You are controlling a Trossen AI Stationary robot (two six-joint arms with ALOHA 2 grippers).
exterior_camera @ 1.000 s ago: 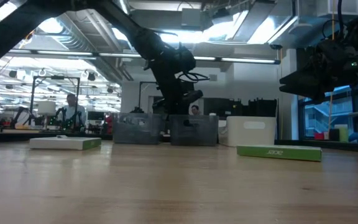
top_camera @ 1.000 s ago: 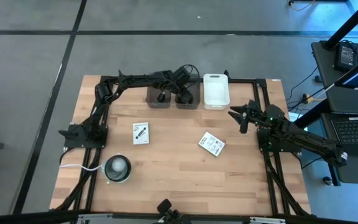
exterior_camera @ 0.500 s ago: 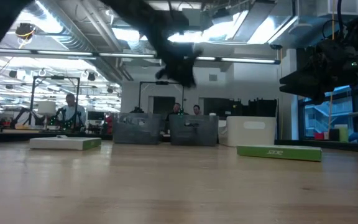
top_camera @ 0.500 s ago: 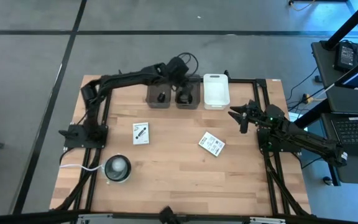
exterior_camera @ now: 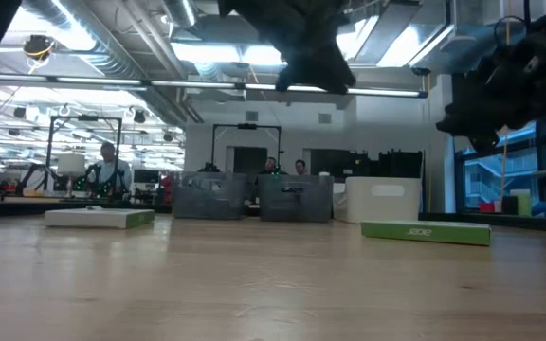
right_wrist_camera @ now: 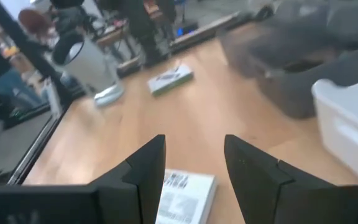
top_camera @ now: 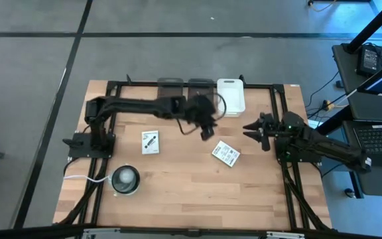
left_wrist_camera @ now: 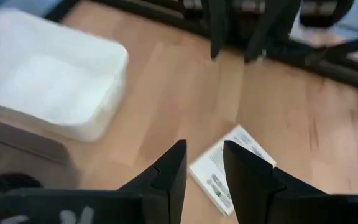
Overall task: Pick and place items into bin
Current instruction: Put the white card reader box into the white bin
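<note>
Nearest the front edge of the table [top_camera: 178, 199], on its left side, sat the round disc [top_camera: 125, 179] with its white cord [top_camera: 88, 178] trailing off to the left. Behind it lay the left packet [top_camera: 150, 142], flat on the wood and untouched. Well to its right the second packet [top_camera: 226, 153] lay at an angle, likewise flat; the low view showed it [exterior_camera: 426, 231] as a thin green-edged slab, and the left one [exterior_camera: 100, 218] the same.

Above the table's middle hung the left gripper [top_camera: 206, 126], between the two packets and nearer the second. Its wrist view showed the fingers [left_wrist_camera: 169, 171] a narrow gap apart, holding nothing, with the second packet [left_wrist_camera: 232, 162] below and beyond them. To the right, the right gripper [top_camera: 256, 129] hovered beside the second packet, fingers [right_wrist_camera: 148, 165] parted and empty, that packet [right_wrist_camera: 182, 199] partly in sight between them.

Along the back edge stood two grey bins [top_camera: 171, 84] [top_camera: 201, 83] and, just to their right, a white bin [top_camera: 231, 97]. What lay inside the grey bins could not be made out from above. Far behind the table, in the low view, a person [exterior_camera: 109, 169] stood in the room.
</note>
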